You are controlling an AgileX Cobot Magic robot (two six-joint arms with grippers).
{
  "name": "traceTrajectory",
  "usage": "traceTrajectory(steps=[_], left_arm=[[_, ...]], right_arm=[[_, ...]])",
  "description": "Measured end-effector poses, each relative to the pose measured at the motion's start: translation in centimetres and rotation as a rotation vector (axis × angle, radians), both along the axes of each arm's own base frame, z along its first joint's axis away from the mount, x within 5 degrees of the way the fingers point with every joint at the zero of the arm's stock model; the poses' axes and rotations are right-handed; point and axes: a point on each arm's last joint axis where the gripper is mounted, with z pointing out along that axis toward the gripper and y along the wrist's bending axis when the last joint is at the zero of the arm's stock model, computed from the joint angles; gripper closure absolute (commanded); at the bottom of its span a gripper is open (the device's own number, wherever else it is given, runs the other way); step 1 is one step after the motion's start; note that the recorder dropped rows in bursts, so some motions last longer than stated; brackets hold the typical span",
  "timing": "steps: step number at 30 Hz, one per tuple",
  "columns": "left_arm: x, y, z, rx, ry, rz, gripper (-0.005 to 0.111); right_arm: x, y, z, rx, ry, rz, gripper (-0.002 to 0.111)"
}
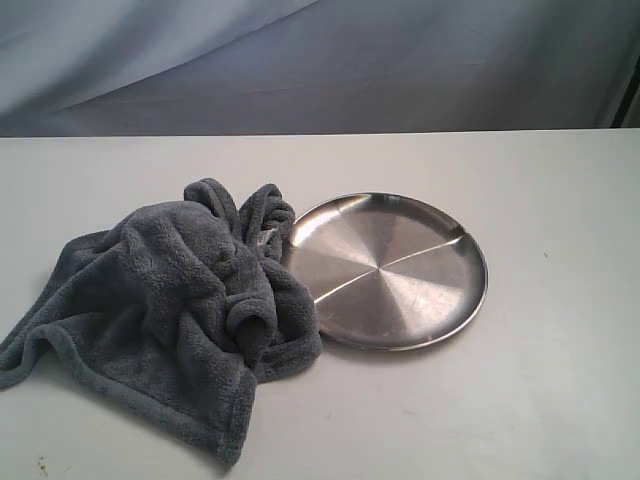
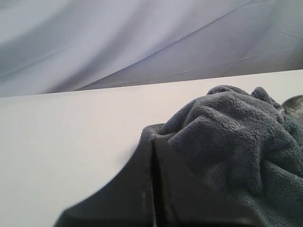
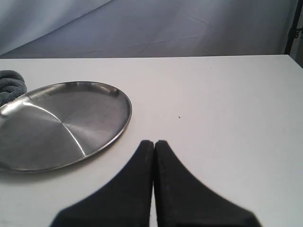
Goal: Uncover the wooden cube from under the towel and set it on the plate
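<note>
A fluffy dark grey-blue towel (image 1: 180, 310) lies bunched in a heap on the white table, left of centre, its folds touching the left rim of the round steel plate (image 1: 390, 268). The plate holds nothing. The wooden cube is hidden; no part of it shows. Neither arm appears in the exterior view. In the left wrist view my left gripper (image 2: 152, 142) is shut and empty, its tips close to the towel (image 2: 236, 137). In the right wrist view my right gripper (image 3: 154, 143) is shut and empty over bare table, beside the plate (image 3: 61, 123).
A wrinkled blue-grey cloth backdrop (image 1: 320, 60) hangs behind the table's far edge. The white tabletop (image 1: 560, 330) stretches out right of the plate. A dark stand post (image 3: 289, 28) shows at the far right in the right wrist view.
</note>
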Motion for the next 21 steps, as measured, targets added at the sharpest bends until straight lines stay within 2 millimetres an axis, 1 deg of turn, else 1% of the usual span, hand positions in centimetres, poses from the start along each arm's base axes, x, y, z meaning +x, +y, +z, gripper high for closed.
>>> traceTrajectory(steps=[18,21], left_arm=[[0.0,0.0,0.0,0.0,0.0,0.0,0.107],[0.02,0.15,0.07,0.094,-0.013,0.001,0.107]], right_arm=[[0.0,0.0,0.0,0.0,0.0,0.0,0.108],[0.0,0.0,0.0,0.0,0.0,0.0,0.108]])
